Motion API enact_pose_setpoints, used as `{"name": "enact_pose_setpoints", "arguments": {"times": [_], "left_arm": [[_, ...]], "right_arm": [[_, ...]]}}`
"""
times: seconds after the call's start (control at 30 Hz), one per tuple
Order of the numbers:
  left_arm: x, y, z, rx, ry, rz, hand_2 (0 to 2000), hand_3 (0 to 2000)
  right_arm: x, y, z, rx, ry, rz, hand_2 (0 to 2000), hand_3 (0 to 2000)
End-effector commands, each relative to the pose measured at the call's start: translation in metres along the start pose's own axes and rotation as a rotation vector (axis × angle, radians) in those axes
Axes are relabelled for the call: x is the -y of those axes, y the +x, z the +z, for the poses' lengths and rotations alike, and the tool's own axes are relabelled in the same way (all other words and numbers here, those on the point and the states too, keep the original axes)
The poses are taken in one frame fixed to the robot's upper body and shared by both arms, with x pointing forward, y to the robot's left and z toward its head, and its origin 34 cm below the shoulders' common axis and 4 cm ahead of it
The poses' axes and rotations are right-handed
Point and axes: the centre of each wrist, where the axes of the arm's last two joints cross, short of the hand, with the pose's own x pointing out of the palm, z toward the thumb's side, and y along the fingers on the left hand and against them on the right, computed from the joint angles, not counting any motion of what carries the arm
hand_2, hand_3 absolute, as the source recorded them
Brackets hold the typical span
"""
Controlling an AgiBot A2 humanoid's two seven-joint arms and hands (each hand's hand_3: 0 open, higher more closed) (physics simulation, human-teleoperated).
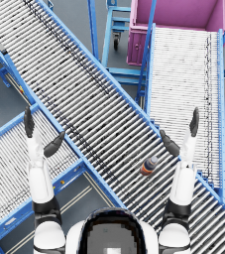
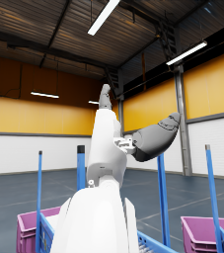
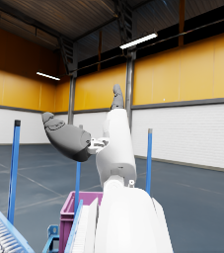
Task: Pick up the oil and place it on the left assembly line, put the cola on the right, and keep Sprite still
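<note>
Showing solely overhead: bottle [image 1: 149, 165] near right hand [image 1: 183, 138]; its and left hand [image 1: 38, 136] fingers [image 1: 28, 122] spread, empty.

The left arm [image 1: 40, 181] and right arm [image 1: 182, 184] are smooth white shells, rounded and narrowing toward the wrist. A black band [image 1: 46, 206] rings each arm near the elbow. The left hand [image 1: 37, 139] and right hand [image 1: 184, 140] have white palm casings and dark grey, rounded fingers [image 1: 28, 123]. A small grey fitting [image 2: 125, 144] joins thumb to palm, and a tiny bolt [image 2: 90, 183] marks the wrist.
</note>
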Motion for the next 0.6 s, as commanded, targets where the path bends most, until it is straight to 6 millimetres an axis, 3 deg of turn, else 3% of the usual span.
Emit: {"name": "enact_pose_setpoints", "arguments": {"times": [0.03,0.33,0.6], "left_arm": [[-0.004,0.0,0.006,-0.001,0.025,0.001,0,0],[-0.006,0.0,0.006,0.002,0.03,0.004,0,0],[0.0,0.004,0.006,0.01,0.022,-0.005,0,0]], "right_arm": [[0.004,0.0,0.005,-0.001,-0.023,-0.001,0,0],[0.004,-0.001,0.006,0.002,-0.026,-0.005,0,0],[-0.011,0.007,0.001,0.014,0.008,0.018,0,0]]}}
